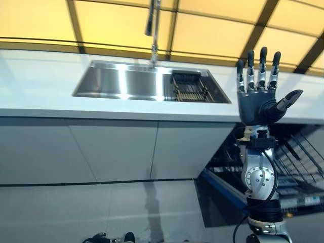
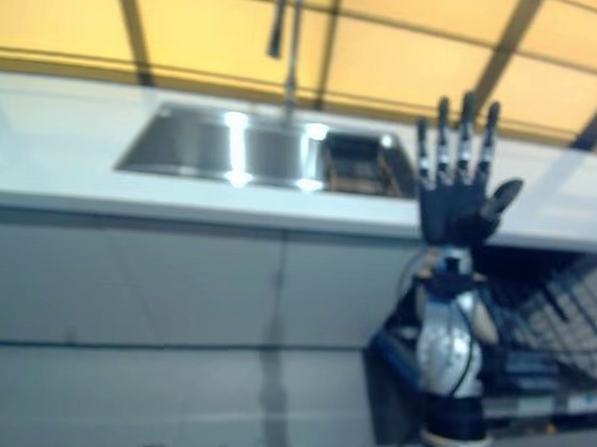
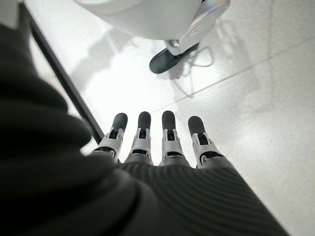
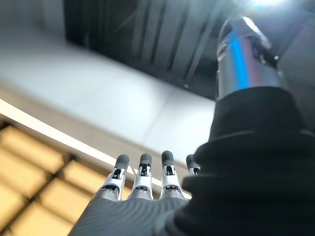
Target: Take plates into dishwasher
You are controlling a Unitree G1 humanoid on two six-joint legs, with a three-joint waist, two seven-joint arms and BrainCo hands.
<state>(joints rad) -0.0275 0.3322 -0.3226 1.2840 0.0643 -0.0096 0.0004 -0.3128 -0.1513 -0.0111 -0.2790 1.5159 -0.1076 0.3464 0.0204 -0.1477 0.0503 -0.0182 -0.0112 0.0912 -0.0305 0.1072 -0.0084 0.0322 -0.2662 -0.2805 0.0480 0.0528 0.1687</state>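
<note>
The right hand [image 1: 257, 104] is up in the air, in front of the white counter [image 1: 50, 86]. Its fingers [image 1: 261, 68] are straight & spread apart, thumb out to the side. It holds nothing. The left hand [image 3: 162, 147] shows in its wrist view and just barely at the bottom of the eye views, hanging over the pale floor [image 3: 256, 98], fingers straight, nothing in it.

A shiny steel sink [image 1: 126, 83] sits in the counter w/ a tall tap [image 1: 153, 30] behind it. A dark rack [image 1: 188, 87] sits in the sink's right part. Can't see any plates. The dishwasher [image 1: 298, 167] is open below the counter on the right, wire racks showing, just behind the right arm. Yellow tiles [image 1: 40, 20] cover the wall.
</note>
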